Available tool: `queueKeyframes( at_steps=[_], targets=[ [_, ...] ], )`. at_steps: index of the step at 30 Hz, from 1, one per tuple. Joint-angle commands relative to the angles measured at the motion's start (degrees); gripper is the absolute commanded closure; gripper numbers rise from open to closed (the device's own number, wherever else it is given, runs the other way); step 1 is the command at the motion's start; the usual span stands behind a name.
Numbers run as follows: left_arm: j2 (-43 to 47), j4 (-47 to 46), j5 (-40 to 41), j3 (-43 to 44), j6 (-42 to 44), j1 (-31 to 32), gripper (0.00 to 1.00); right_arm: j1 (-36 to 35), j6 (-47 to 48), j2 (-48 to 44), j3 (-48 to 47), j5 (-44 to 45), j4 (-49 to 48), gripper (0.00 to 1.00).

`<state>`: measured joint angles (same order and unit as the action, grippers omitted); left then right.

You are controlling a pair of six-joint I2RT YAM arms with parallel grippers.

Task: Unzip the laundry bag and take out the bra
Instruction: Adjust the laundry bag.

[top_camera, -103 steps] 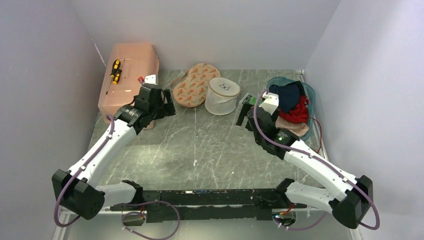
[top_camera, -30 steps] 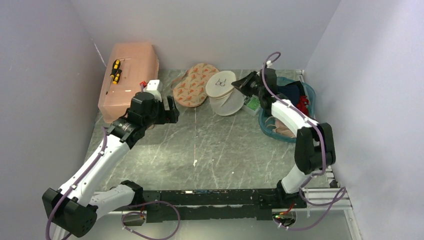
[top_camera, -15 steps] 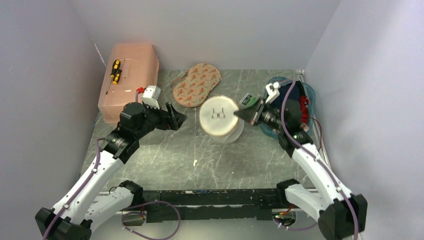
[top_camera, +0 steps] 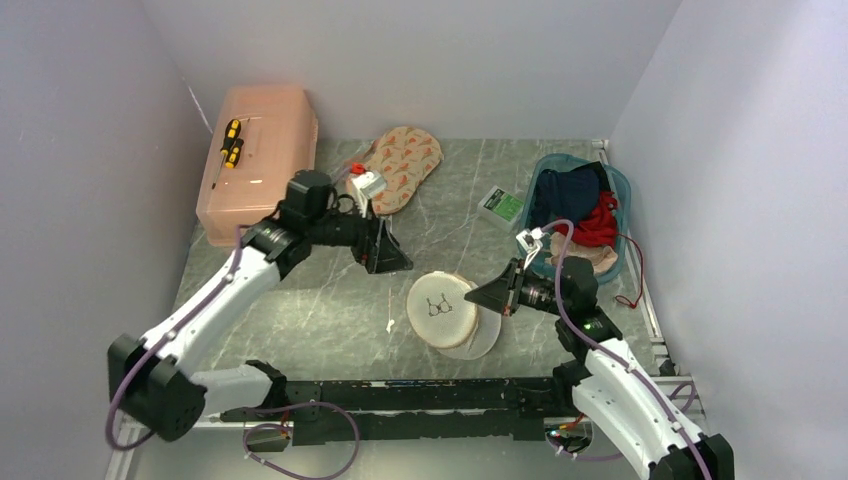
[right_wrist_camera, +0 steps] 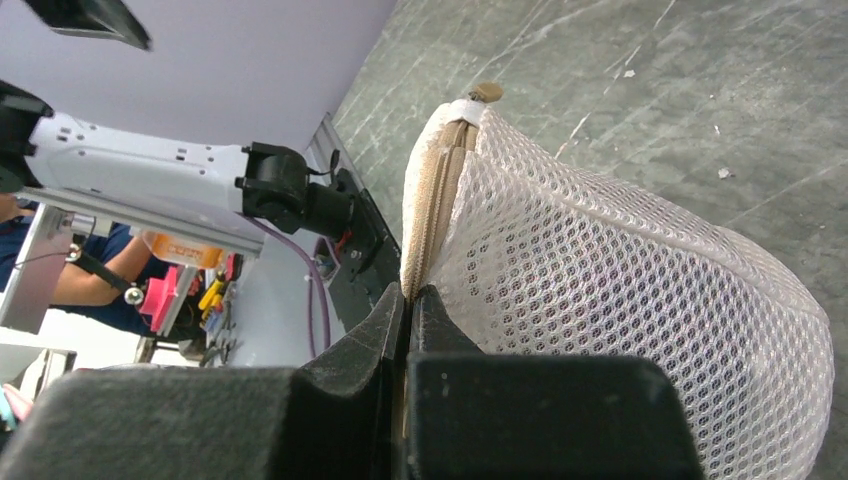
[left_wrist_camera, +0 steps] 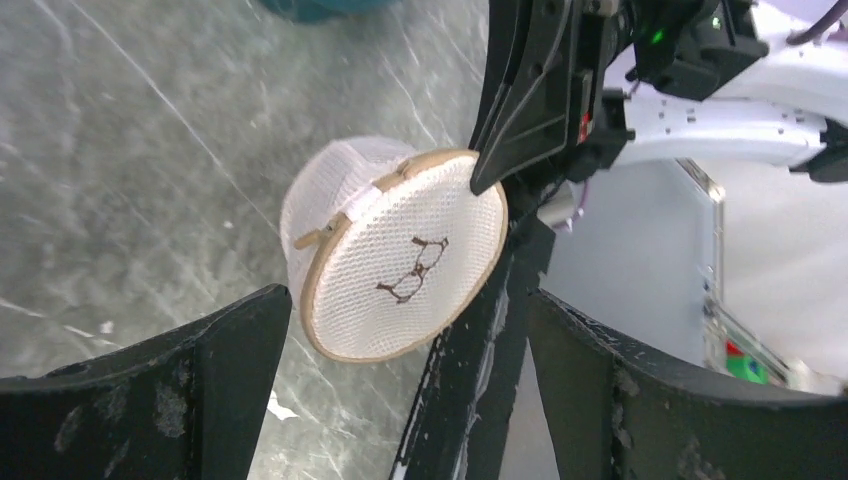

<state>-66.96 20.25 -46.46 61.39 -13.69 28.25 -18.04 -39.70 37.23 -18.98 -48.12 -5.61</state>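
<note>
The laundry bag (top_camera: 440,310) is a white mesh drum with a cream rim. It hangs tilted on its side near the table's front middle, and its lid with the black bra icon (left_wrist_camera: 412,270) faces the left arm. My right gripper (top_camera: 500,298) is shut on the cream zipper rim (right_wrist_camera: 425,230) at the bag's right edge. A tan zipper tab (right_wrist_camera: 487,92) sticks out at the top of the rim. My left gripper (top_camera: 388,258) is open, a little up and left of the bag, with its fingers (left_wrist_camera: 230,340) framing the lid without touching it. The bra is in plain view.
A pink box (top_camera: 258,150) with a yellow screwdriver (top_camera: 230,142) on it stands at the back left. The beige two-cup bra (top_camera: 400,165) lies at the back middle. A green packet (top_camera: 503,205) lies beside the teal basket (top_camera: 624,200), which holds clothes.
My right gripper has carried the bag from the back of the table toward the front middle. My left gripper has swung right, toward the bag's lid.
</note>
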Motion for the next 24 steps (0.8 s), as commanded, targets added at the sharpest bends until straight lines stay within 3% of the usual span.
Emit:
queueKeyframes(
  at_steps=[1, 12, 17, 24],
  targets=[
    [-6.8, -1.1, -10.8, -0.9, 2.6, 0.5, 0.10, -0.1, 0.3, -0.1, 2.9, -0.9, -6.9, 1.00],
    [-20.5, -6.2, -18.0, 3.9, 8.6, 4.1, 0.09, -0.1, 4.1, -2.5, 2.5, -0.8, -0.1, 1.00],
    [-23.6, -5.9, -14.4, 5.2, 18.6, 8.9, 0.08, -0.1, 1.3, -4.3, 4.4, -3.6, -3.8, 1.00],
    [-27.5, -4.2, -14.6, 7.2, 22.1, 10.1, 0.15, -0.2, 0.6, -5.8, 4.3, -5.2, -3.7, 1.00]
  ],
)
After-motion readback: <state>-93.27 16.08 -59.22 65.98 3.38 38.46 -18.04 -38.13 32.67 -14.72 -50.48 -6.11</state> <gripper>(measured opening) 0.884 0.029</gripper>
